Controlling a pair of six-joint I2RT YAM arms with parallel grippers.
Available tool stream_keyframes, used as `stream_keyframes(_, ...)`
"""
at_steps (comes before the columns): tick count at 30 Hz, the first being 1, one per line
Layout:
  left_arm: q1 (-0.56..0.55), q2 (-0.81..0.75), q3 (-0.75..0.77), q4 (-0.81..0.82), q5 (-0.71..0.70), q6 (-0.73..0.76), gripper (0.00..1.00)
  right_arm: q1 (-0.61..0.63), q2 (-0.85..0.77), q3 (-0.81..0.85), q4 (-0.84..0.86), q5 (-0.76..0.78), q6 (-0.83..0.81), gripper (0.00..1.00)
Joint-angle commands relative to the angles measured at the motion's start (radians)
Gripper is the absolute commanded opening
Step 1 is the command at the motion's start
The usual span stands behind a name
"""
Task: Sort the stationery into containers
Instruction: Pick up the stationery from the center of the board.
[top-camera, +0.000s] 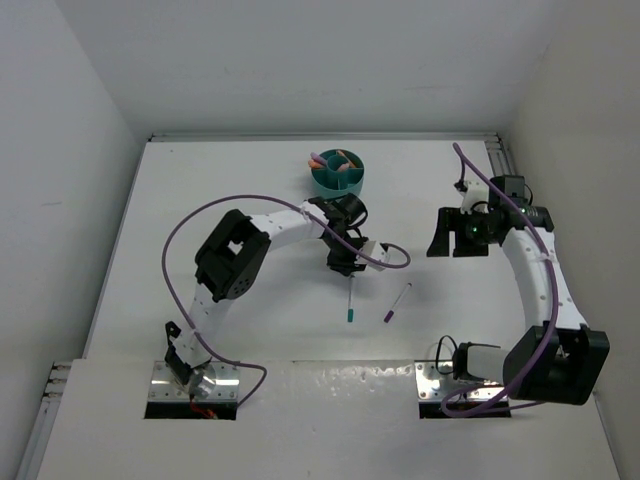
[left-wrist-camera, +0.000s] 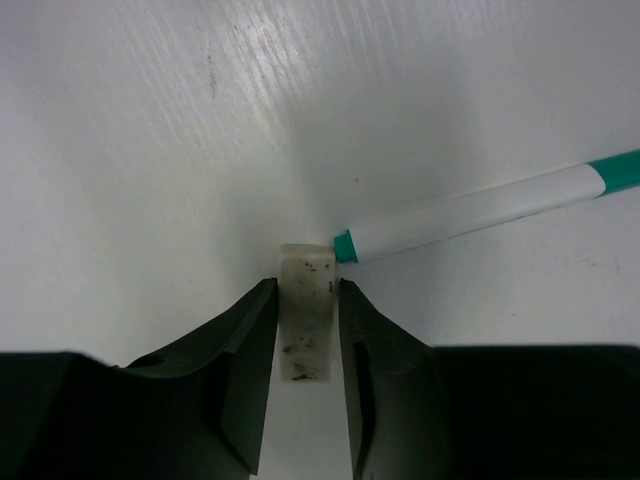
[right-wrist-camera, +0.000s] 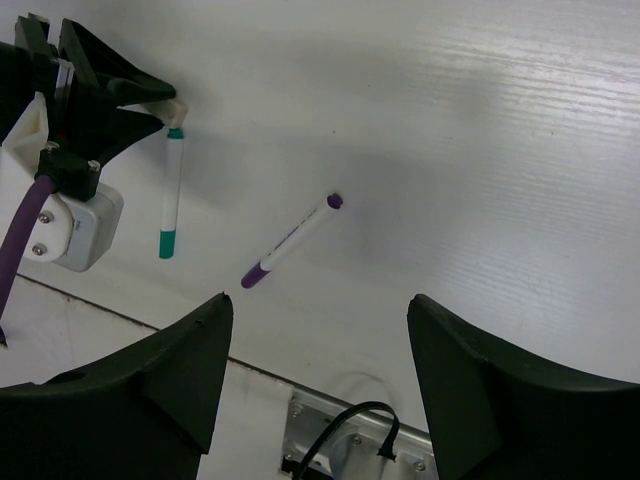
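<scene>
1. While the left claw (top-camera: 345, 265) sits low over the tabletop (top-camera: 230, 180), the teal-ended white pen (top-camera: 350, 300) lies flat just beside it. In the top view its long axis runs near-far, the larger teal cap toward the arm bases and the other end at the claw.
2. The small grey-beige block (left-wrist-camera: 305, 310) is between the left claw (left-wrist-camera: 307, 287) jaws, its long axis in line with the fingers. Its far end is at the pen's (left-wrist-camera: 470, 212) teal tip; I cannot tell whether they touch.
3. The left jaws are narrowed to the block's width, against both long sides as far as the wrist view shows. Nothing else is in the grip.
4. The purple-ended white pen (top-camera: 397, 302) lies flat, just right of the teal one and apart from it. Its axis is diagonal, far-right to near-left, the longer purple cap at the near-left end.
5. The right claw (right-wrist-camera: 315, 305) is spread wide and holds nothing. It hangs above the tabletop, with the purple pen (right-wrist-camera: 292, 241) in view beyond its fingers.
6. The teal divided cup (top-camera: 325, 183) stands upright on the far side of the left claw. Orange and lilac pieces are in its compartments.
</scene>
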Motion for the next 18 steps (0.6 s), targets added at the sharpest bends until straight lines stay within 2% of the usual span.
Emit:
stream_keyframes(1, -0.005, 0.018, -0.004, -0.038, -0.025, 0.015, 0.35, -0.008, 0.003, 0.009, 0.015, -0.015, -0.007, 0.70)
stream_keyframes(5, 0.044, -0.036, -0.019, -0.028, 0.012, -0.011, 0.22, -0.007, 0.003, 0.015, 0.018, -0.021, -0.004, 0.69)
stream_keyframes(8, 0.133, -0.112, -0.026, 0.050, 0.130, -0.099, 0.13, -0.007, 0.001, 0.013, 0.026, -0.029, 0.005, 0.69)
stream_keyframes(9, 0.188, -0.137, -0.042, 0.093, 0.157, -0.185, 0.08, -0.008, 0.001, 0.012, 0.035, -0.031, 0.011, 0.69)
stream_keyframes(11, 0.246, -0.212, -0.075, 0.265, 0.232, -0.306, 0.05, -0.007, 0.001, 0.006, 0.047, -0.040, 0.023, 0.69)
stream_keyframes(12, 0.307, -0.235, -0.119, 0.341, 0.256, -0.448, 0.02, -0.007, 0.001, 0.004, 0.052, -0.044, 0.028, 0.69)
stream_keyframes(13, 0.334, -0.282, -0.145, 0.420, 0.271, -0.528, 0.02, -0.007, 0.001, 0.001, 0.055, -0.044, 0.031, 0.69)
stream_keyframes(14, 0.361, -0.304, -0.177, 0.601, 0.282, -0.602, 0.01, -0.008, 0.001, 0.000, 0.062, -0.049, 0.034, 0.69)
stream_keyframes(15, 0.404, -0.326, -0.212, 0.700, 0.276, -0.747, 0.02, -0.008, 0.002, -0.002, 0.066, -0.051, 0.039, 0.69)
stream_keyframes(16, 0.420, -0.355, -0.269, 0.871, 0.258, -0.806, 0.02, -0.007, 0.006, -0.001, 0.066, -0.051, 0.039, 0.69)
stream_keyframes(18, 0.449, -0.366, -0.289, 0.963, 0.204, -0.917, 0.03, -0.007, 0.010, -0.004, 0.075, -0.052, 0.045, 0.69)
